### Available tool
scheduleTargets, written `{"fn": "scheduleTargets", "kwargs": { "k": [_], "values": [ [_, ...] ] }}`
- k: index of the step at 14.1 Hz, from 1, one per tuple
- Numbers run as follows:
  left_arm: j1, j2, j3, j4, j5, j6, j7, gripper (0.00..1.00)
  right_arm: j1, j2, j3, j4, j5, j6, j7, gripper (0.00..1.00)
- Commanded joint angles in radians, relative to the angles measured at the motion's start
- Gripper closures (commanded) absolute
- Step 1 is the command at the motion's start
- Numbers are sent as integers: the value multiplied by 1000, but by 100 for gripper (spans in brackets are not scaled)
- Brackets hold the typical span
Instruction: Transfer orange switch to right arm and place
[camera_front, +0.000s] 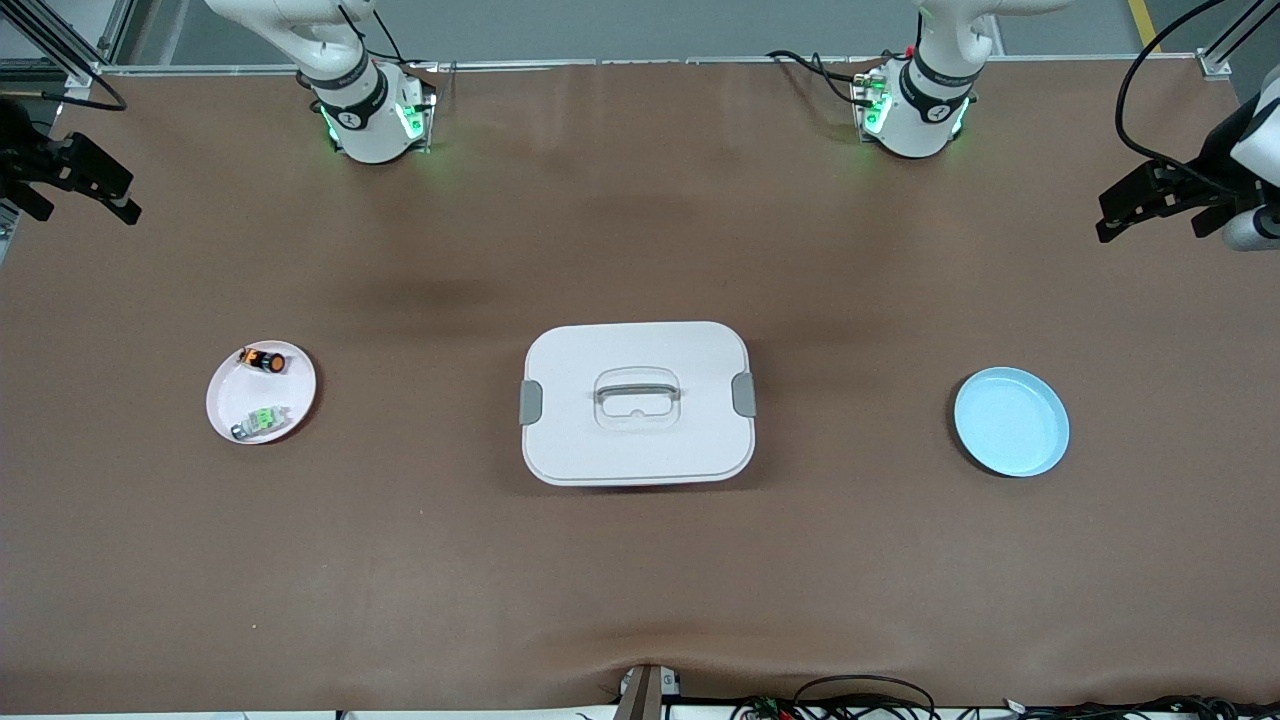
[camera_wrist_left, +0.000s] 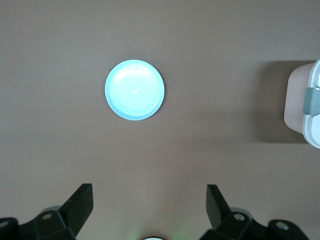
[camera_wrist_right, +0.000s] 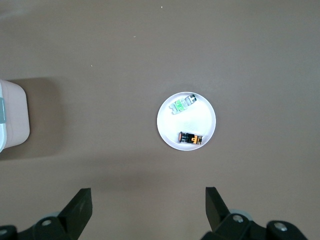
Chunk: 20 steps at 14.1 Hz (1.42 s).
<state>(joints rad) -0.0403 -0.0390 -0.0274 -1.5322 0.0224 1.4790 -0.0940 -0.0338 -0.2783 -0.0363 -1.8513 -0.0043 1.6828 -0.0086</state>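
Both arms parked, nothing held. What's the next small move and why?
Probably lower the right gripper toward the orange switch. The switch lies untouched on the white plate beside a green switch, at the right arm's end. Both grippers are open and empty; the left gripper hangs over bare table near the blue plate.

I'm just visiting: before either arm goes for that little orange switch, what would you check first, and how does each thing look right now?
1. Orange switch lies uncovered on the white plate, at the right arm's end of the table: ok.
2. Green-and-clear switch lies apart from it on the same plate, nearer the front camera: ok.
3. Right gripper is open, empty, up over the table edge: ok.
4. Left gripper is open, empty, over the other table edge: ok.
5. Blue plate holds nothing: ok.
6. Which spot is the drop-off: cannot tell.
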Motion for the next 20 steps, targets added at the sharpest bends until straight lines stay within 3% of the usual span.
{"fn": "scheduleTargets", "kwargs": {
  "k": [1,20],
  "values": [
    [0,25,1,37,17,-11,25,0,-6,14,6,27,4,-6,1,0],
    [-7,27,-2,35,19,-16,23,0,-5,27,7,44,4,-6,2,0]
  ]
}}
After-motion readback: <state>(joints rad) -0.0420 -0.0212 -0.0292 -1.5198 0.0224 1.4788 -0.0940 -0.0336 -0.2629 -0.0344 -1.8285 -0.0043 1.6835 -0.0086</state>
